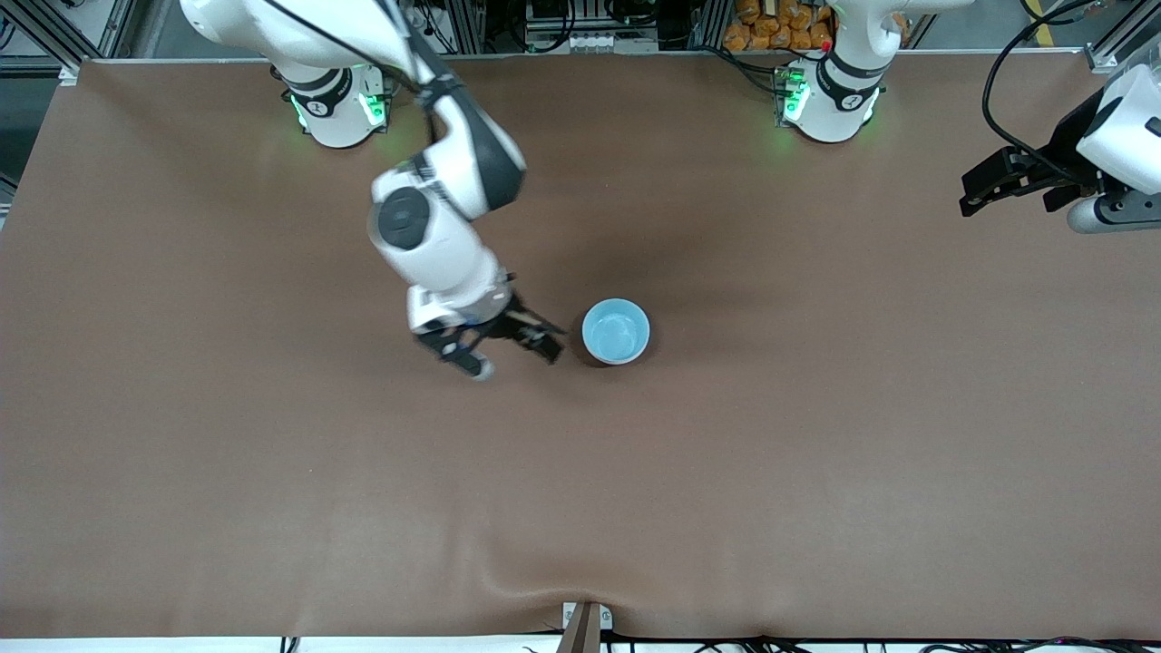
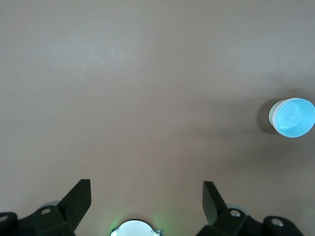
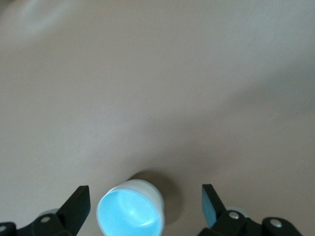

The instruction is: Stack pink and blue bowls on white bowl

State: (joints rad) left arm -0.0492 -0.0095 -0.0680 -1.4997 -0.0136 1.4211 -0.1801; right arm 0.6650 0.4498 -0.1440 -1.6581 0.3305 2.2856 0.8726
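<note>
Blue bowl: round, glossy, atop stack | right tool: apart beside | left tool: apart

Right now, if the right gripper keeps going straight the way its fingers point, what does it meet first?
Unclear, the blue bowl or the bare table top: the right wrist view shows the bowl near the open right gripper, but not whether it lies in the gripper's path. Height is unclear too, so it might pass above the rim.
</note>
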